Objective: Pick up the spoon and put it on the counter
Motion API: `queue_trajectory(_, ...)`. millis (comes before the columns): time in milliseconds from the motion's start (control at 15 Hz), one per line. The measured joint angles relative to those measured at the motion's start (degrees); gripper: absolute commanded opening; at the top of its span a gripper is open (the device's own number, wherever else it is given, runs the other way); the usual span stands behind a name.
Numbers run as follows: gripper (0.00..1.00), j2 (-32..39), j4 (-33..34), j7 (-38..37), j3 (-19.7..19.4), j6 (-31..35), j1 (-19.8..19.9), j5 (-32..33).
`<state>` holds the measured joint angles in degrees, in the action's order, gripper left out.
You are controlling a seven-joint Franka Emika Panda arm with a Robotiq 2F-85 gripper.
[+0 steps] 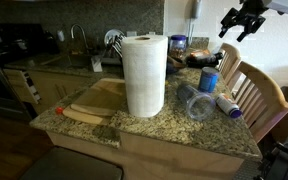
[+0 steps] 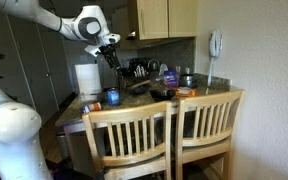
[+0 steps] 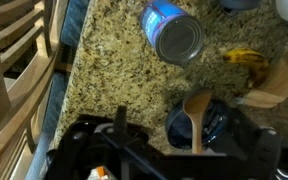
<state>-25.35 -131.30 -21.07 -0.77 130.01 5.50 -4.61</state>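
A wooden spoon [image 3: 195,112] rests in a dark blue bowl [image 3: 212,128] on the speckled granite counter [image 3: 114,70]. Its head leans over the bowl's rim. In the wrist view my gripper [image 3: 179,130] is above the bowl, and its dark fingers stand wide apart on either side of the spoon without touching it. In both exterior views the gripper [image 1: 240,22] [image 2: 111,55] hangs high above the blue bowl [image 1: 209,80] [image 2: 112,97] and looks open and empty.
On the counter [image 1: 174,132] are a tall paper towel roll [image 1: 144,75], a pale wooden cutting board [image 1: 96,100], a clear glass on its side [image 1: 196,103] and a tin can [image 3: 176,35]. Wooden chairs [image 1: 256,92] [image 2: 164,135] stand along the counter's edge.
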Motion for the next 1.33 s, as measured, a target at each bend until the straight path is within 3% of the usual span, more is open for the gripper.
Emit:
queue_trajectory(200, 1.00, 1.51, 0.81, -4.22, 3.03, 6.11, -0.14, 0.22)
queue_trajectory(400, 1.00, 6.60, 4.52, -5.44, 6.02, 5.69, -1.49, 0.50)
queue_trajectory(667, 1.00, 6.03, 4.51, -5.53, 5.29, 5.75, -1.46, 0.50)
queue_trajectory(933, 1.00, 6.95, 5.72, 0.39, 4.00, -4.48, -3.43, -2.50)
queue_trajectory(1333, 1.00, 7.87, 6.42, 0.97, 3.81, -4.85, -3.87, -2.74)
